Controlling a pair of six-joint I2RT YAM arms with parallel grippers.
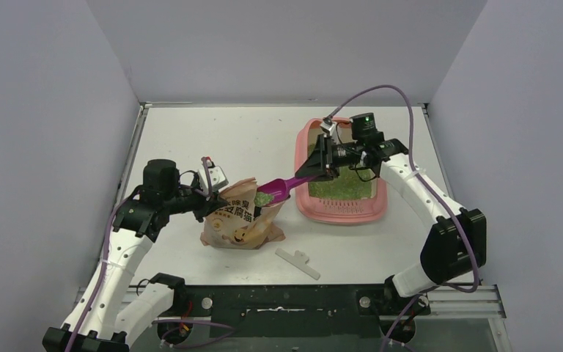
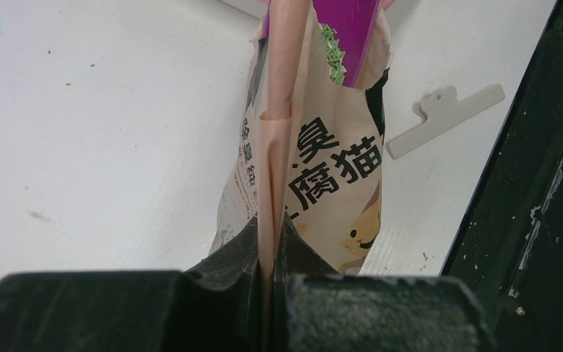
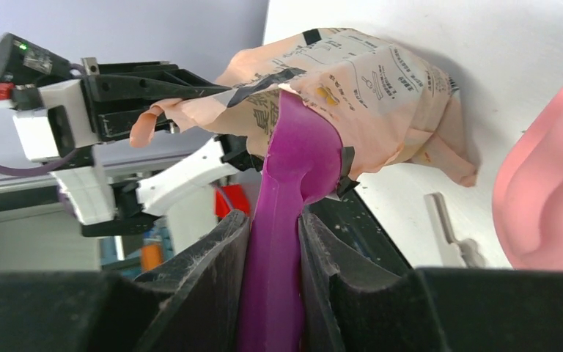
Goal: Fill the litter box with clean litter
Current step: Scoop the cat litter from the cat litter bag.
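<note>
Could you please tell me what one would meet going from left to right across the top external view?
The left tool → litter bag → magenta scoop → litter box. The right tool and white clip overlap others in left-to-right span, so they are omitted.

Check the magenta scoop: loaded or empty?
Loaded. Green litter sits in the bowl of the scoop at the mouth of the bag; the left wrist view shows granules on it too.

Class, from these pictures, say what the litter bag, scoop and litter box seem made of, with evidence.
The litter bag looks like paper or thin matte film: it creases and crumples, with printed text. The scoop is likely moulded plastic: smooth magenta, slight sheen. The litter box seems rigid plastic: uniform pink, rounded rim.
</note>
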